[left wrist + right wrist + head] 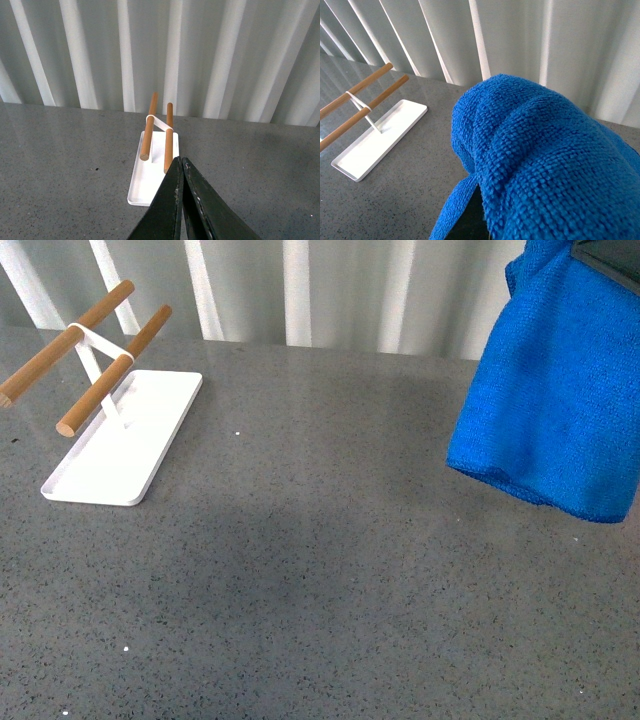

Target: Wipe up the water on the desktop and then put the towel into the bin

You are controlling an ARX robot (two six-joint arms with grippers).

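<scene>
Two grippers: left gripper (181, 162) fingers pressed together, empty; right gripper (606, 254) hidden under cloth, cannot tell its state.
Towel (555, 390): bright blue, hanging from right gripper, clear above desktop (330, 570).
White tray (125, 440): on desktop, far left.

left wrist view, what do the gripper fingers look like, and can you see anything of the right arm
The left gripper has two flat, near-black fingers that taper to narrow tips, with small pale scuffs along their edges. No cables or markings show. Of the right arm only a plain dark grey piece shows in the front view; the towel hides the rest.
</scene>
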